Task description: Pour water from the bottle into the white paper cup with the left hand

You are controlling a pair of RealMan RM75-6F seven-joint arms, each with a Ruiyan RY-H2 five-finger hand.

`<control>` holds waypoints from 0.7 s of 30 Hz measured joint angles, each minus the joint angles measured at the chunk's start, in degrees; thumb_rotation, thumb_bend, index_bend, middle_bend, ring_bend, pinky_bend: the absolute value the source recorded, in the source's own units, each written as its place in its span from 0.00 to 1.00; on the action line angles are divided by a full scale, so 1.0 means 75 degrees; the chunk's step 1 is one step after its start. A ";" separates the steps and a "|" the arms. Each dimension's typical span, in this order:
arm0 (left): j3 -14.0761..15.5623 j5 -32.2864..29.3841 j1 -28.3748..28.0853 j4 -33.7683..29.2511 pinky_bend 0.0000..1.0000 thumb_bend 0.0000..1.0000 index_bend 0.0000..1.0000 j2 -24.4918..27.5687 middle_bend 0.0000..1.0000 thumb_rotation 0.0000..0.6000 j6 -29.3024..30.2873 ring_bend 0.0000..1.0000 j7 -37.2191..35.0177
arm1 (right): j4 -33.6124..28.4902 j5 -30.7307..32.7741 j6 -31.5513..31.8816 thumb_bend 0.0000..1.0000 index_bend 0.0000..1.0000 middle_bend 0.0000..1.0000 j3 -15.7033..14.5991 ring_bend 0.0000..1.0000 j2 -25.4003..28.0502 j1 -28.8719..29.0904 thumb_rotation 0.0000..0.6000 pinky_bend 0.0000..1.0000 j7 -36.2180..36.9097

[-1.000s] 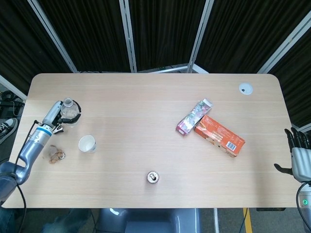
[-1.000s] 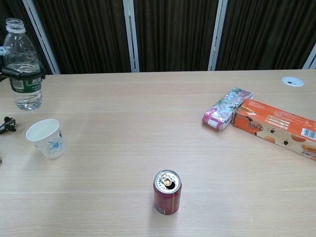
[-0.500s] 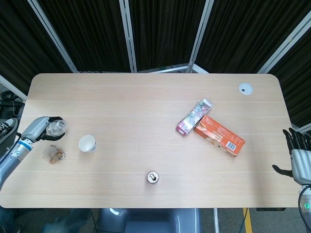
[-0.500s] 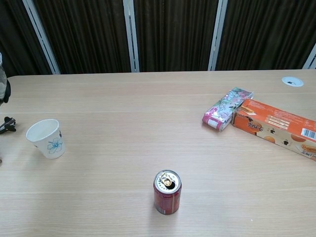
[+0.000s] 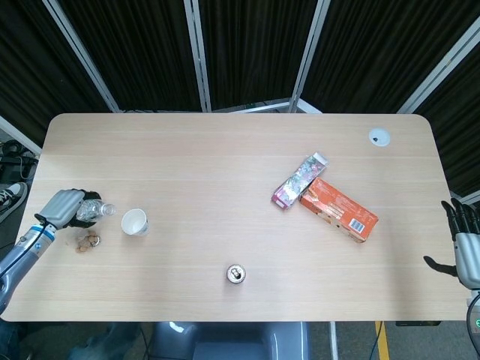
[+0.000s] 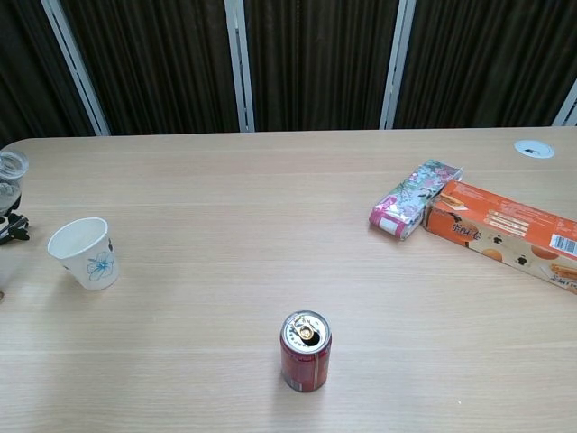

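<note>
Head view: your left hand (image 5: 61,205) grips the bottle (image 5: 91,211) near the counter's (image 5: 225,165) left edge, tilted, mouth toward the cup (image 5: 134,222) just beside. Your right hand (image 5: 463,247) hangs open off the right edge.

Chest view: only the bottle's mouth (image 6: 11,165) shows at the left edge, above the cup (image 6: 84,253).

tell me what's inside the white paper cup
From above, the white paper cup with the blue flower print shows only a bare white interior, with no water visible. The chest view sees just its rim and outer wall, so the bottom is hidden there.
</note>
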 measured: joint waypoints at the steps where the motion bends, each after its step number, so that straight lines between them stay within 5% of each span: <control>1: -0.0010 -0.0009 -0.0011 0.0064 0.38 0.53 0.55 -0.0046 0.51 1.00 -0.0023 0.42 0.0067 | 0.0011 0.0014 -0.0002 0.00 0.00 0.00 0.0004 0.00 -0.0001 -0.0003 1.00 0.00 0.0001; 21: 0.0209 0.0343 -0.0315 0.2037 0.38 0.54 0.55 -0.1105 0.51 1.00 -0.0319 0.42 0.1109 | 0.0135 0.0211 -0.0068 0.00 0.00 0.00 0.0045 0.00 -0.0125 0.0000 1.00 0.00 -0.0178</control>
